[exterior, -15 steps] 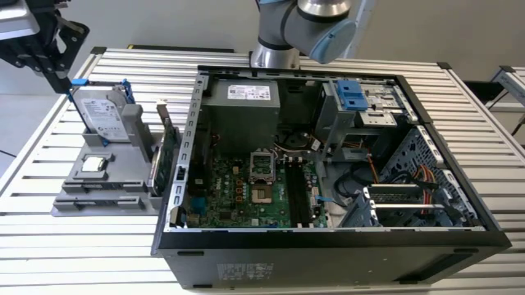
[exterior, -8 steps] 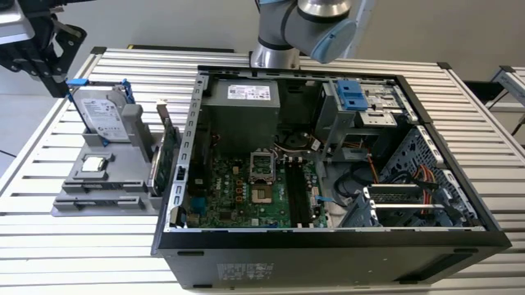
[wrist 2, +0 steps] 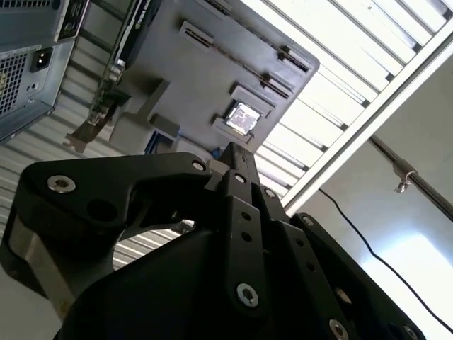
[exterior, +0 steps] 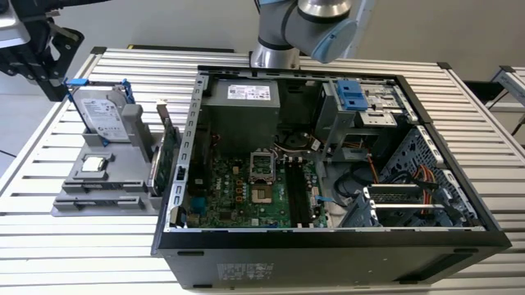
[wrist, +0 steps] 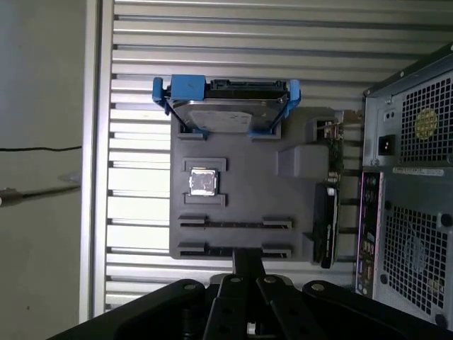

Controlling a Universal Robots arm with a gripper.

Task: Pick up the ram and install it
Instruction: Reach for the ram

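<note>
Two holders sat on the table (exterior: 147, 67): a grey tray (exterior: 74, 206) and an open case (exterior: 328, 258).
The tray held a drive (exterior: 105, 117) in a blue frame, a small chip (exterior: 94, 163) and a green card (exterior: 168, 157) standing on edge. The case held a green board (exterior: 246, 190) and a grey box (exterior: 242, 117). The gripper (wrist: 248, 256) hung above the tray, fingers pressed together. I could not tell where the ram was.
</note>
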